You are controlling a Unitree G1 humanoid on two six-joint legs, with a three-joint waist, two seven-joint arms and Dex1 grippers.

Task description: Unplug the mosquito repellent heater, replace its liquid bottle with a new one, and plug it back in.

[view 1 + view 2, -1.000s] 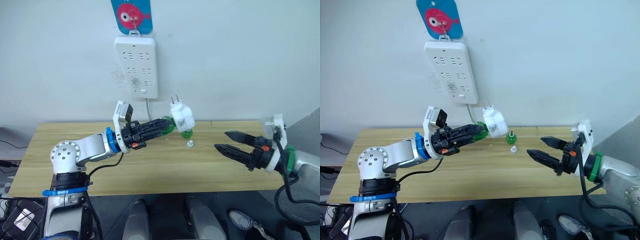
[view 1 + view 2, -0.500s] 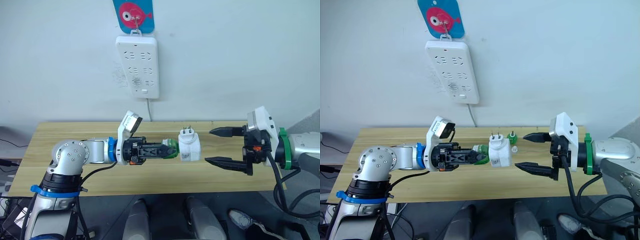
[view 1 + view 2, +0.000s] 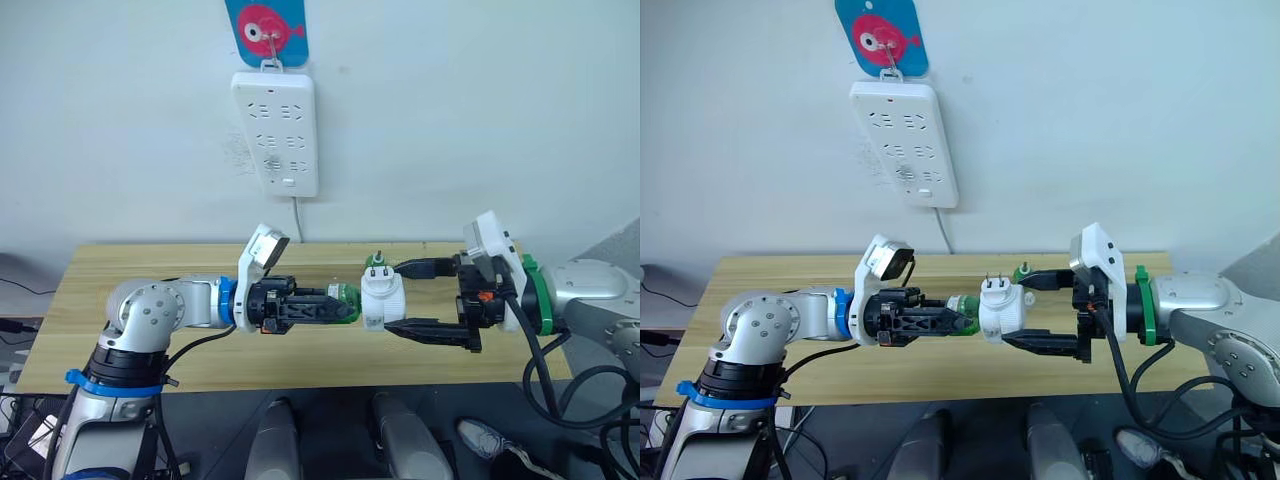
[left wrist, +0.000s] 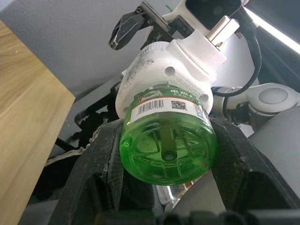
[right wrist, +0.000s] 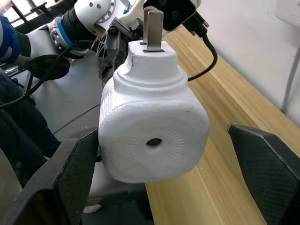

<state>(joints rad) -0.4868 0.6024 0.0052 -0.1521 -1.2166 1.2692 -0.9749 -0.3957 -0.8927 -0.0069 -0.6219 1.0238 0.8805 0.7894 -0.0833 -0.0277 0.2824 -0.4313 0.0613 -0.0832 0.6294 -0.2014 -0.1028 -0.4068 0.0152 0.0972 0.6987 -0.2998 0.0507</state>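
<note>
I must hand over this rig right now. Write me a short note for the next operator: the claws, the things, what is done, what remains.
Left claw: shut on the green bottle, which still sits in the mosquito repellent heater, held above the table.
Right claw: open, its fingers either side of the heater, not gripping.
Done: heater is unplugged from the power strip.
Left: grip heater, remove the bottle, fit the new one, plug back in. A second green bottle stands on the table behind.

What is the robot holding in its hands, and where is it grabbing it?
The left gripper holds the green liquid bottle by its sides, with the white heater attached to its far end. The right gripper is open around the heater, not yet clamping it.
</note>
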